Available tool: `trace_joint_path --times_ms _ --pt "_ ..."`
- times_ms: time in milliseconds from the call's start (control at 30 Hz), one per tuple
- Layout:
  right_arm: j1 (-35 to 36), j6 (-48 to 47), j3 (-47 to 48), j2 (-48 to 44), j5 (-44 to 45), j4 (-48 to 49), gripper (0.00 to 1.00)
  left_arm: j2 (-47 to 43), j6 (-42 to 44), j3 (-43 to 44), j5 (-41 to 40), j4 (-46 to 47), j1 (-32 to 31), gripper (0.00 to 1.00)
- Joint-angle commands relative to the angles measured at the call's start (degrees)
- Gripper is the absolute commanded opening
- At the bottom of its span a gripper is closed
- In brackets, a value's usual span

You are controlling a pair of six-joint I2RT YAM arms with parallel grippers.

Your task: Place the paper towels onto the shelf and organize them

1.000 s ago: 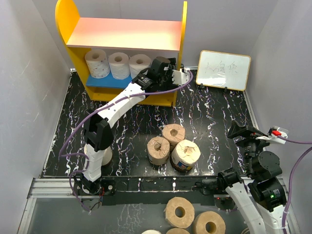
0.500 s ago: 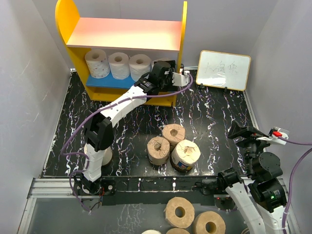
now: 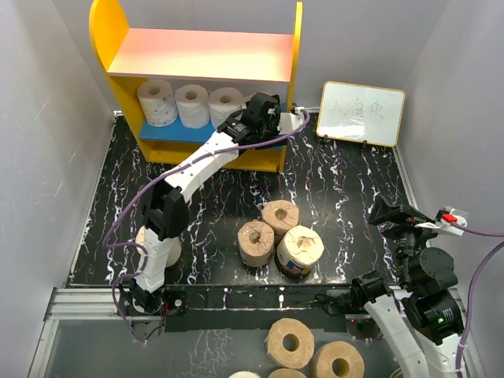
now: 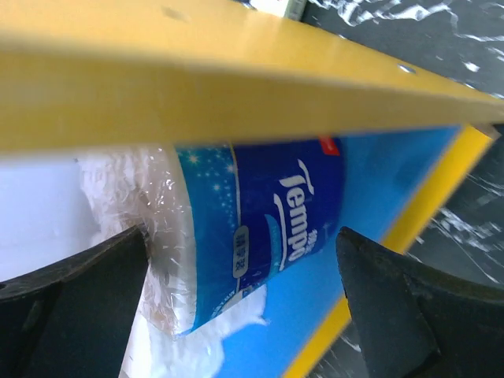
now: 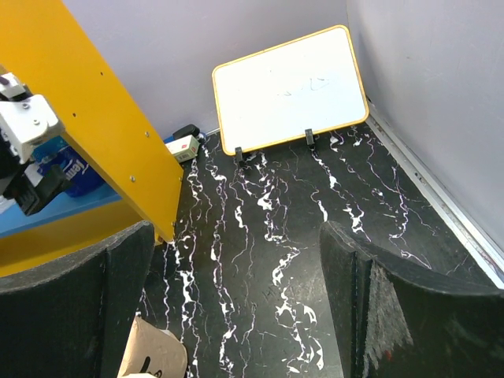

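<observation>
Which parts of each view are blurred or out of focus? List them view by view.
Left wrist: the yellow shelf panel and the dark left gripper fingers are soft, while the label on the blue-wrapped roll is sharp. Right wrist: the right gripper fingers blur at the bottom; the whiteboard is crisp. Top external: evenly lit and sharp throughout.

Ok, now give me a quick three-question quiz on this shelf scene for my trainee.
1. True or false: a roll stands on the pink upper board.
2. How many white rolls show on the blue lower board in the top view?
3. What sits between the fingers of the left tool? A whiteboard, B blue-wrapped roll, C tan roll.
Key: 1 false; 2 three; 3 B.
</observation>
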Motion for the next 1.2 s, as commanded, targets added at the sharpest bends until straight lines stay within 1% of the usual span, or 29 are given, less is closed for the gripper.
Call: trace_joint_path --times_ms 0,67,167,267,333,367,400,467,533,633,700,733,833,900,967,1033,1067,1167 --pt "0.24 -0.32 -0.06 -1.26 0.01 2.59 0.84 -8.17 -9.97 -0.11 0.68 -17.18 -0.70 0.99" --pt "0.21 -0.33 -0.06 -1.27 -0.07 2.62 0.84 -12.51 -11.36 -3.92 0.71 -20.10 -0.72 0.99" --pt "0.26 -0.29 -0.05 -1.35 -0.11 2.62 0.84 -21.98 -12.65 -12.56 1.22 -19.84 -0.75 0.99" --pt "0.34 -0.38 -0.06 -1.20 -0.29 2.63 0.84 -31.02 -12.46 -18.81 4.54 -24.17 -0.55 0.99" --pt "0.31 -0.51 -0.06 -0.83 -0.70 2.69 0.84 -37.44 -11.17 -24.89 3.48 -21.81 0.23 0.99" --pt "0.35 -0.63 -0.12 -0.49 -0.91 2.80 0.84 -41.31 -10.30 -29.38 2.30 -18.62 0.59 0.99" --pt "0.35 -0.68 -0.13 -0.21 -1.02 2.83 0.84 -43.26 -9.44 -31.82 1.54 -14.38 1.12 0.99" --pt "0.35 -0.77 -0.12 0.70 -1.19 2.87 0.84 -43.72 -8.71 -34.62 0.63 -10.26 1.75 0.99" --pt "0.35 -0.73 -0.14 1.71 -1.19 2.87 0.84 -43.12 -9.76 -34.38 1.23 -10.21 1.95 0.99" --pt "0.31 -0.70 -0.06 2.09 -1.04 2.63 0.84 -40.69 -11.06 -28.68 12.95 -22.80 1.92 0.99" --pt "0.35 -0.60 0.03 1.14 -0.65 2.63 0.84 -39.93 -10.31 -26.51 19.22 -30.93 1.93 0.99" --pt "0.35 -0.55 0.03 0.22 -0.40 2.61 0.84 -39.49 -9.85 -26.64 20.01 -33.41 1.94 0.99" --pt "0.30 -0.19 0.03 -1.78 0.19 2.57 0.84 -36.41 -9.93 -27.91 18.20 -38.39 2.36 0.99" --pt "0.35 -0.13 0.03 -2.36 0.56 2.54 0.85 -35.58 -9.48 -29.28 18.39 -39.40 2.94 0.99" --pt "0.35 -0.01 0.03 -2.43 0.64 2.41 0.84 -37.90 -9.81 -32.87 18.10 -35.10 3.06 0.99" --pt "0.34 0.00 0.07 -2.20 0.50 2.38 0.85 -41.15 -9.01 -38.34 17.73 -30.31 3.06 0.99" --pt "0.35 -0.01 0.10 -2.11 0.48 2.31 0.85 -41.56 -8.23 -39.42 18.65 -30.33 3.07 0.99" --pt "0.34 -0.06 0.12 -1.97 0.56 2.36 0.85 -39.53 -6.02 -40.62 20.72 -34.63 3.07 0.99"
